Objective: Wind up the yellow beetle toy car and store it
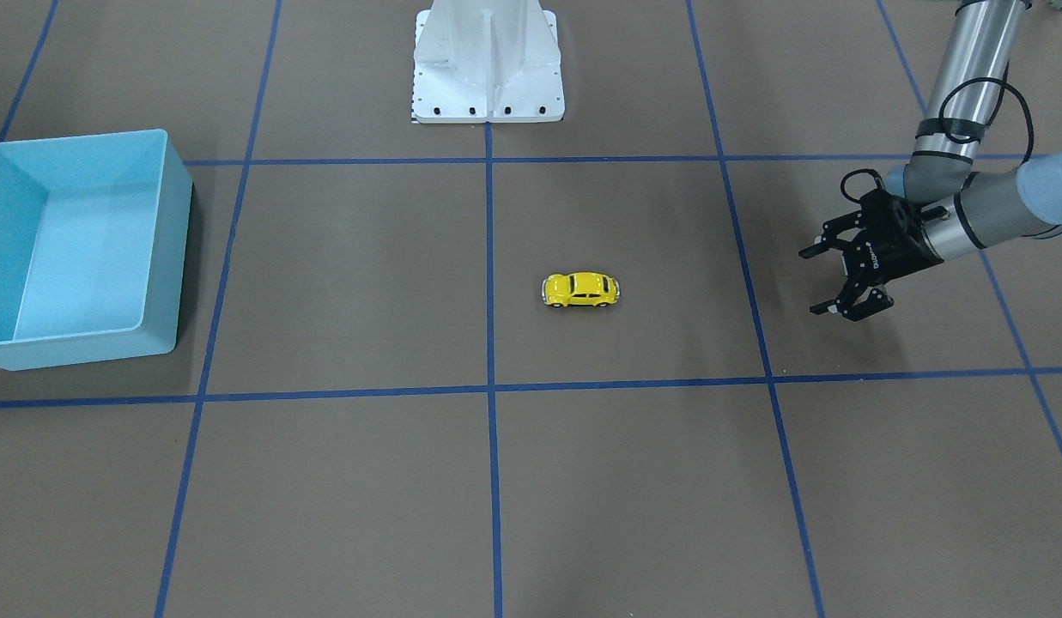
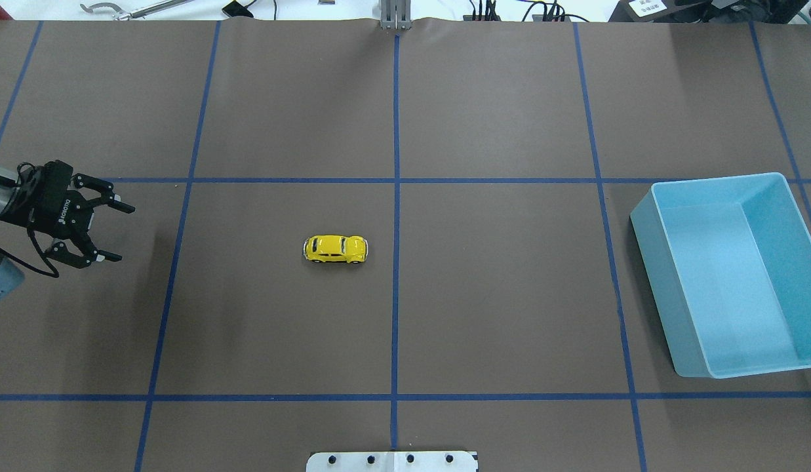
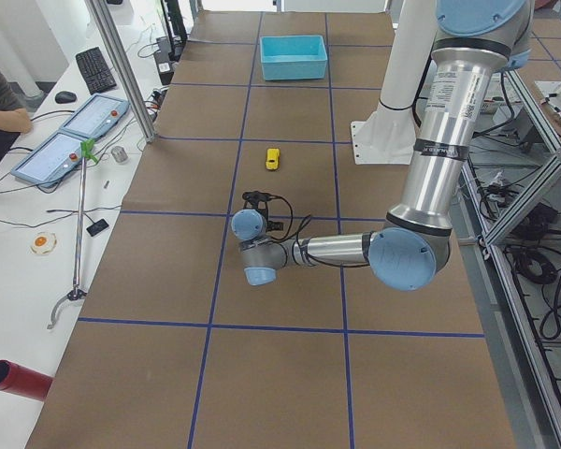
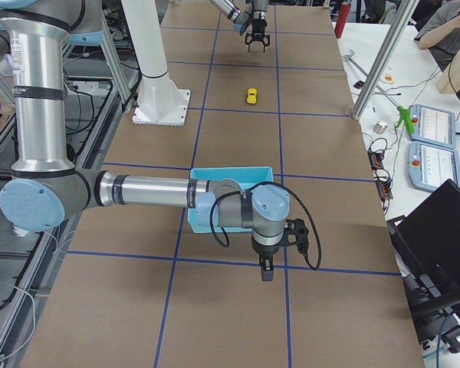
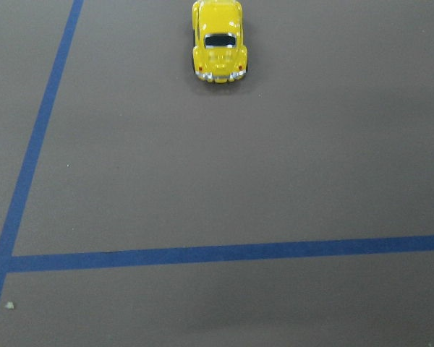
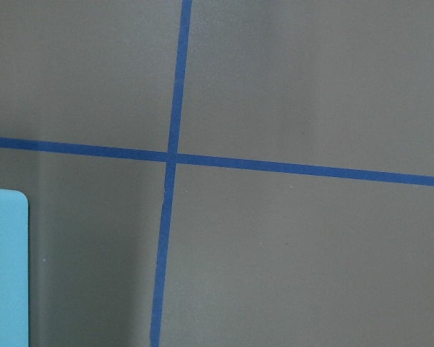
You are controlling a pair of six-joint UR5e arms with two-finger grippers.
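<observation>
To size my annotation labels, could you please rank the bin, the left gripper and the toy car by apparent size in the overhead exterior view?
1. light-blue bin, by far.
2. left gripper, though it may be nearer the camera.
3. yellow beetle toy car.

A brown table cover (image 2: 510, 295) gridded with blue tape lines (image 2: 396, 314) spreads below and ahead of the jaws of the left gripper (image 2: 124, 234). Sideways from those jaws, past the table's far edge, runs a white bench (image 3: 37, 201) with a black keyboard (image 3: 95, 67), a mouse (image 3: 65, 96) and two control panels (image 3: 92, 115). An aluminium post (image 3: 122, 65) rises at its rim. A reach-grabber pole (image 3: 79, 234) and a red tube (image 3: 19, 379) lie behind the jaws. The light is even and the shadows soft.
</observation>
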